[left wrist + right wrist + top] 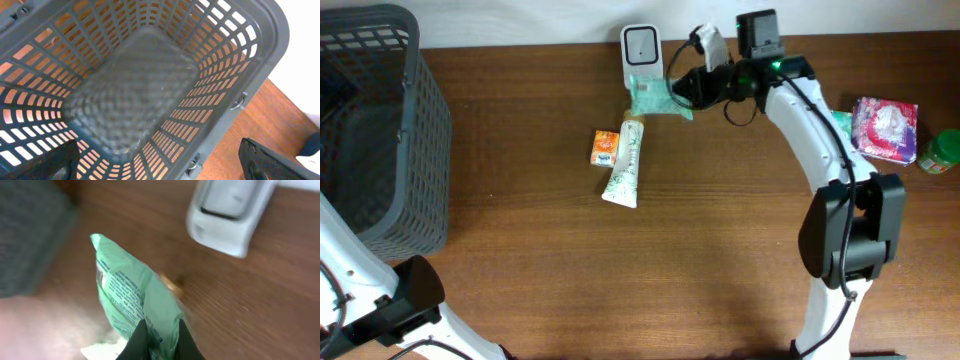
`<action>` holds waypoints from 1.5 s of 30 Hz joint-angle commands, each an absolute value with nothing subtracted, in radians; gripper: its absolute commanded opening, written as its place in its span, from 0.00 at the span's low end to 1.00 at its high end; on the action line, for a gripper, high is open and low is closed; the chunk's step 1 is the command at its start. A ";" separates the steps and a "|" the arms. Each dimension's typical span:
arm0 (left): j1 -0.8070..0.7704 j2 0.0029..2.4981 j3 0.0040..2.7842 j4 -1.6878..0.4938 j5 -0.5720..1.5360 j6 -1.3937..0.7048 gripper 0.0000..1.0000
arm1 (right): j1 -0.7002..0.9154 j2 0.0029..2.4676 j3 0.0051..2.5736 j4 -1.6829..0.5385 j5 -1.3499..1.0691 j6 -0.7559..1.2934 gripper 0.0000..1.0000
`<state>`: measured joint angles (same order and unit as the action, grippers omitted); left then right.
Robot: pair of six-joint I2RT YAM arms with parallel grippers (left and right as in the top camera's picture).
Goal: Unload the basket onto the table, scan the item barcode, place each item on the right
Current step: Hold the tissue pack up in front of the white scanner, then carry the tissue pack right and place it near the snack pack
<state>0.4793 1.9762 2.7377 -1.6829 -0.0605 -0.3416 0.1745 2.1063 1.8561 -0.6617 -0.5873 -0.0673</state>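
Carrying everything: table (720, 250). Sitting well left of scanner (641, 52): grey basket (380, 130). Hovering above basket, spreading wide: left hand (157, 150). Pinching edge of green packet (655, 98), holding it at scanner's base: right hand (688, 88). Lying near scanner, on near side of packet: toothpaste tube (625, 165), orange box (605, 148) just beside it.

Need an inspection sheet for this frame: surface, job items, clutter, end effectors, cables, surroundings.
Surface: wooden table, no spills seen.
Job's things: green packet held close to white scanner.
Clutter: tube, orange box, pink packet, green container, basket.
End effectors: right end effector shut on green packet; left end effector open above basket.
Cables: black cable looped at right wrist.
Surroundings: white wall.
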 commanded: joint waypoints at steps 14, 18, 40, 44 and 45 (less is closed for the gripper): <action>0.481 1.971 2.740 -1.682 -0.065 -0.348 0.99 | 0.434 2.173 1.776 -0.929 0.625 0.148 0.19; 0.481 1.971 2.740 -1.682 -0.065 -0.348 0.99 | 0.545 2.172 1.818 -1.009 0.569 0.147 0.61; 0.481 1.971 2.740 -1.682 -0.065 -0.348 0.99 | 0.269 2.429 2.063 -1.077 -0.054 0.513 0.13; 0.481 1.971 2.740 -1.682 -0.065 -0.348 0.99 | 0.269 2.424 2.215 -0.990 -0.110 0.350 0.04; 0.481 1.971 2.740 -1.682 -0.065 -0.348 0.99 | 0.269 2.424 2.270 -0.937 -0.110 0.319 0.04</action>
